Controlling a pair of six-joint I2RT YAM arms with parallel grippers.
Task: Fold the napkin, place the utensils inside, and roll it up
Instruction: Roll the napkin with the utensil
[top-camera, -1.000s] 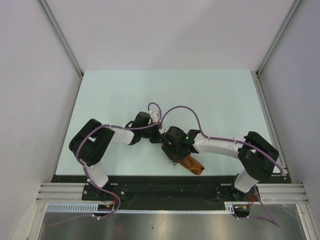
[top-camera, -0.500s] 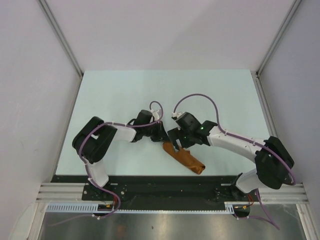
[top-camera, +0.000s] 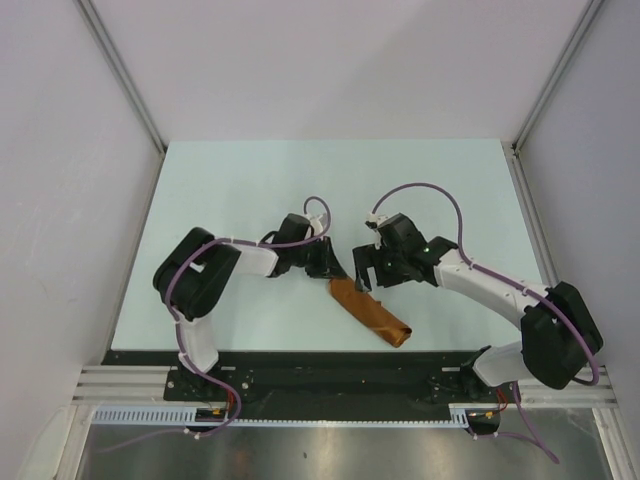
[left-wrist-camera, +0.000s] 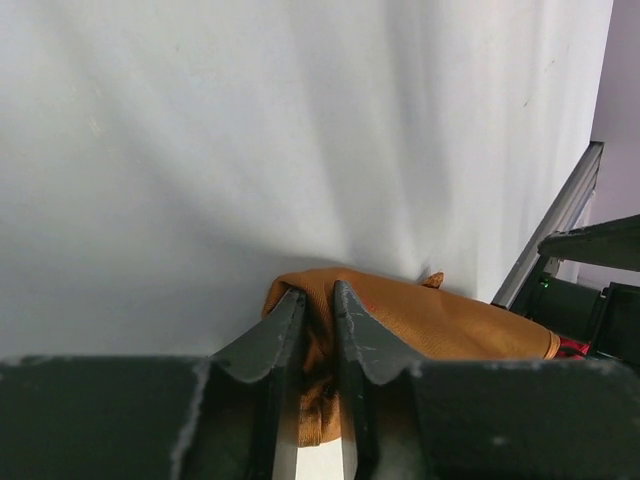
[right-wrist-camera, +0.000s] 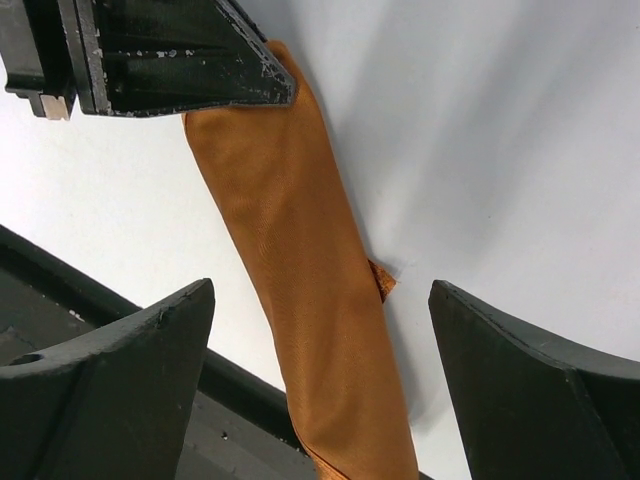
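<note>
So the left gripper is pinching one end of the napkin. Its two fingers are sitting nearly together with a fold of orange cloth squeezed in the narrow gap between them. You can see it best in the left wrist view. The right gripper is hanging wide open just above the napkin, holding nothing and not touching the cloth, with one finger off to each side.

The napkin is lying rolled up as a slim tube. It's running diagonally across the table, from the left gripper's tips down and to the right. Its other end is reaching the near edge, in between the two arm bases. A little corner of cloth is poking out of the side about halfway along. The two grippers are sitting near each other at the roll's far end, left one on it, right one just beside and above.
</note>
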